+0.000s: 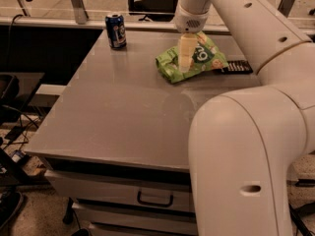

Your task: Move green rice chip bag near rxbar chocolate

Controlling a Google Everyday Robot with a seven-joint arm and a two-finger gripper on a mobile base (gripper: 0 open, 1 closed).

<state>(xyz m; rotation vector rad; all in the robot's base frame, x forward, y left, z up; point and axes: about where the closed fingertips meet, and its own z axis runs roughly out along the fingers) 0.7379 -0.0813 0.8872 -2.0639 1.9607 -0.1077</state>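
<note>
Looking along the arm, I see the gripper [186,58] sitting over the middle of the green rice chip bag [206,58], which lies on the grey table [123,112] directly beneath it. Whether it is clamped on the bag or loose, I cannot tell. Just right of the gripper, the rxbar chocolate [236,67] lies against the bag's edge. Well off to its left stands a blue can [115,31].

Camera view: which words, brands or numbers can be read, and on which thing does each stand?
green rice chip bag: white letters, partly hidden by the gripper over it, unreadable.
rxbar chocolate: pale lettering, too small.
blue can: markings blurred.
</note>
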